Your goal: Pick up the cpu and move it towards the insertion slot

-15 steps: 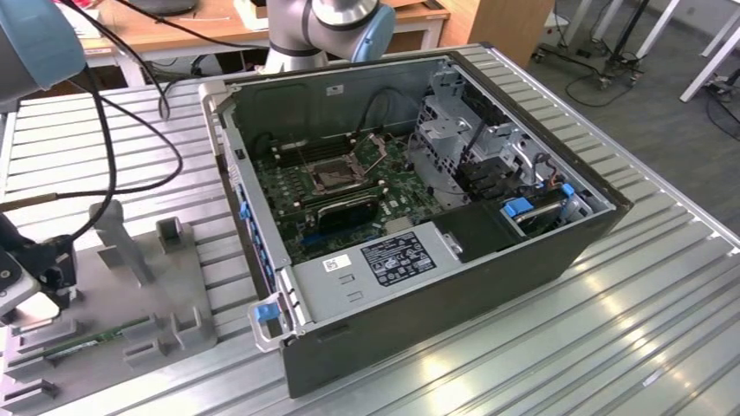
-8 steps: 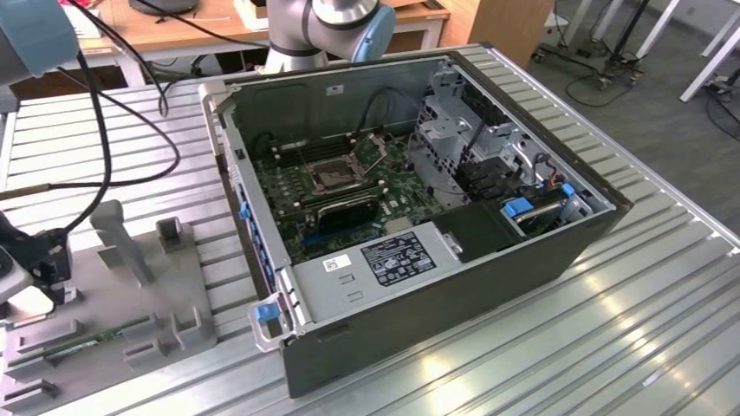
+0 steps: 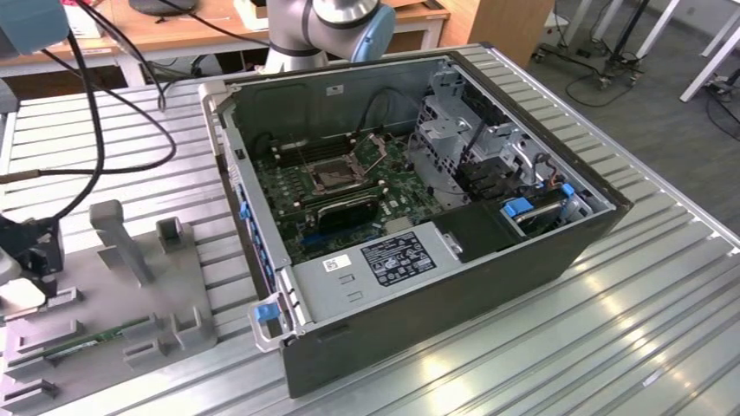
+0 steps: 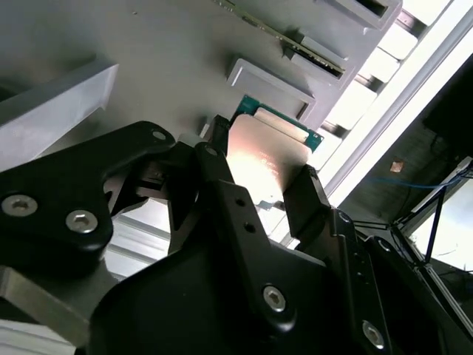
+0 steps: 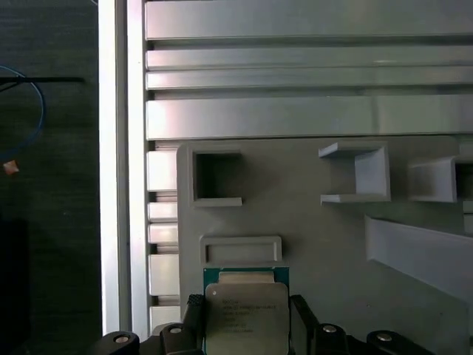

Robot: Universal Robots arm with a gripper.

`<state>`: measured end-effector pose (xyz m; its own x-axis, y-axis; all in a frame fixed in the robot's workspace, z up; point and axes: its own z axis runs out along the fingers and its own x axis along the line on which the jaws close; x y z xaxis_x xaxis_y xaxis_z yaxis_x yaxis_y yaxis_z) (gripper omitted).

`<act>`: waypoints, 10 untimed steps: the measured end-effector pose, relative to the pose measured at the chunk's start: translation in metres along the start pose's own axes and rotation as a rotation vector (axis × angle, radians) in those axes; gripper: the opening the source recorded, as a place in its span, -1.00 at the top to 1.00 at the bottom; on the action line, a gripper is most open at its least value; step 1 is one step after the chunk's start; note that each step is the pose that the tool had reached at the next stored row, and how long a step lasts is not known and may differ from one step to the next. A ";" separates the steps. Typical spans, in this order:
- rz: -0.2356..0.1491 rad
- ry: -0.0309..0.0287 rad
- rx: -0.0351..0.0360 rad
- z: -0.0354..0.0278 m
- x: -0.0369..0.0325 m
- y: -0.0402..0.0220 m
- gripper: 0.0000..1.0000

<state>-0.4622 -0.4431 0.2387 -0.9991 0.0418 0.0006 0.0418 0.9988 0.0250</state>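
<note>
In the exterior view, the arm's base [image 3: 314, 30] rises beyond an open computer case [image 3: 463, 260] that lies on its side on the ribbed metal bench [image 3: 601, 347]. The arm reaches round to the exterior view's left, where the dark hand [image 3: 26, 256] hangs at the edge of the picture over a grey fixture plate [image 3: 139, 290], with cables [image 3: 99, 130] trailing down to it. How the fingers stand cannot be told from here. The insertion slot [image 3: 335, 176] sits on the green motherboard [image 3: 399, 186] inside the case, well apart from the hand. A memory stick [image 3: 99, 336] lies in a holder on the plate.

The second wrist view looks past the hand's black linkage. Two fingers [image 4: 214, 170] flank the cpu [image 4: 270, 151], one on each of two opposite edges, and the silvery top faces the camera with a green rim along the far side. The hand is pinching the cpu. Just beyond it on the plate stands a low grey block [image 4: 270, 85].

The first wrist view looks straight down onto the plate and the bench ribs. It shows the cpu squarely between the two black fingertips [image 5: 194, 314] and just beside a shallow rectangular pocket [image 5: 240, 250]. Whether the chip touches the plate beneath cannot be told.
</note>
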 end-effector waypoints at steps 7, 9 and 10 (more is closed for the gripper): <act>0.000 -0.0001 0.0000 -0.0175 0.0000 0.0004 -0.09; 0.000 0.0001 0.0000 -0.0231 0.0000 0.0006 -0.09; 0.000 0.0001 0.0000 -0.0259 0.0000 0.0006 -0.09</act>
<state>-0.4622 -0.4431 0.2646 -0.9991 0.0418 0.0007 0.0418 0.9988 0.0250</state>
